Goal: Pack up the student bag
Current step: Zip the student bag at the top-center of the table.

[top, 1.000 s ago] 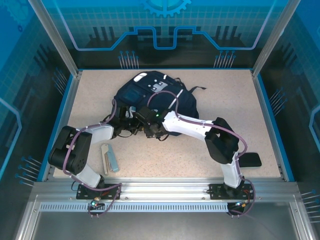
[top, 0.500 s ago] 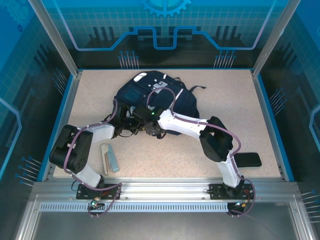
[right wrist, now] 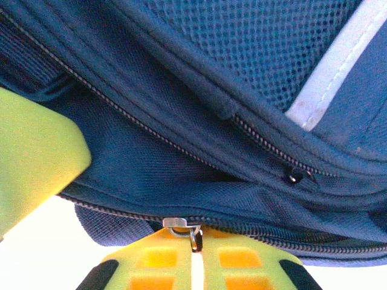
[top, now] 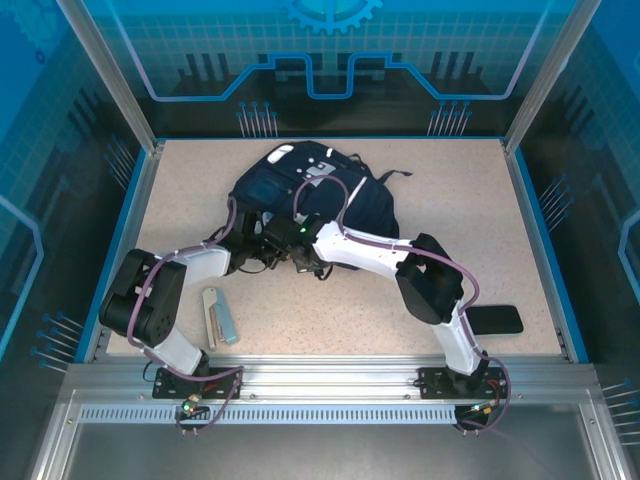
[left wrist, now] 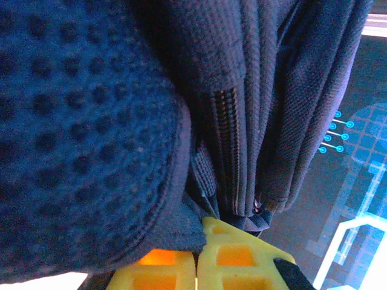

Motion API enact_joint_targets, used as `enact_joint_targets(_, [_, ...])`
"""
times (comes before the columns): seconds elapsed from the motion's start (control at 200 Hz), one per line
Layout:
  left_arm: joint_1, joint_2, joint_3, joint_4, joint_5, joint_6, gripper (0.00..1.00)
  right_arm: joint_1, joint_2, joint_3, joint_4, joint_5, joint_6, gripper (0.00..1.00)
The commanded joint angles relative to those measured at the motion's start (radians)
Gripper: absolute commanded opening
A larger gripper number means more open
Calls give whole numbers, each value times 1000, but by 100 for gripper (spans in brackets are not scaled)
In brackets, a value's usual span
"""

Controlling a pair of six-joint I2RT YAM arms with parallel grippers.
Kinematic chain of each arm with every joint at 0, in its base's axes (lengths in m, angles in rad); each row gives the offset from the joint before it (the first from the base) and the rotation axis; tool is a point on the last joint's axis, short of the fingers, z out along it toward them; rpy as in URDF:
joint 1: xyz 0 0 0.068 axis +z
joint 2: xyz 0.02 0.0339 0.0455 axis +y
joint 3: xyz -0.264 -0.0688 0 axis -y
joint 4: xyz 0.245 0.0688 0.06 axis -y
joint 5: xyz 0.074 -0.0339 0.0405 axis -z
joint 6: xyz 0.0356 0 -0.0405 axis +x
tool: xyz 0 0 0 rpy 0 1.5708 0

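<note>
The bag (top: 345, 200) lies at the far middle of the counter (top: 460, 210). At its near edge, the right gripper (right wrist: 192, 266) has its jaws clamped on a zipper pull (right wrist: 181, 225). The left gripper (left wrist: 196, 266) has its jaws together against bag fabric.

Bag (top: 370, 205): 1.
Zip pull (right wrist: 180, 225), on bag: 2.
Arm: 2, left arm (top: 195, 265), right arm (top: 365, 255).
Gripper: 2, left gripper (left wrist: 196, 263), right gripper (right wrist: 192, 263).
Black flat slab (top: 497, 320): 1.
Slim grey-blue case (top: 218, 316): 1.
Table (top: 450, 200): 1.
</note>
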Motion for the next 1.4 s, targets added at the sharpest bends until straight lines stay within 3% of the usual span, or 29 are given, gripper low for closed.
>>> enact_joint_targets(0.0, [9, -3, 40, -56, -22, 30, 0, -17, -72, -78, -81, 98, 13, 7])
enact_joint_targets(0.345, [57, -6, 52, -120, -46, 83, 0, -137, -324, -403, -56, 98, 30, 6])
enact_joint_targets(0.525, [74, -10, 58, -140, -59, 96, 0, -229, -383, -467, 32, -29, -100, 6])
enact_joint_targets(0.59, [82, -12, 66, -157, -68, 107, 0, -231, -407, -476, 113, -130, -208, 13])
enact_joint_targets(0.73, [118, -9, 100, -219, -87, 158, 0, -234, -418, -439, 181, -351, -372, 40])
enact_joint_targets(0.85, [166, 0, 152, -280, -81, 231, 1, -233, -411, -406, 194, -413, -420, 46])
enact_joint_targets(1.0, [228, 11, 188, -318, -96, 302, 4, -223, -371, -378, 207, -400, -441, 48])
enact_joint_targets(1.101, [255, 12, 201, -329, -105, 317, 17, -212, -330, -352, 206, -396, -449, 48])
enact_joint_targets(1.296, [256, -64, 169, -381, -130, 300, 56, -201, -265, -326, 208, -426, -460, 46])
enact_joint_targets(1.396, [255, -122, 126, -402, -150, 272, 65, -195, -249, -320, 222, -470, -453, 45])
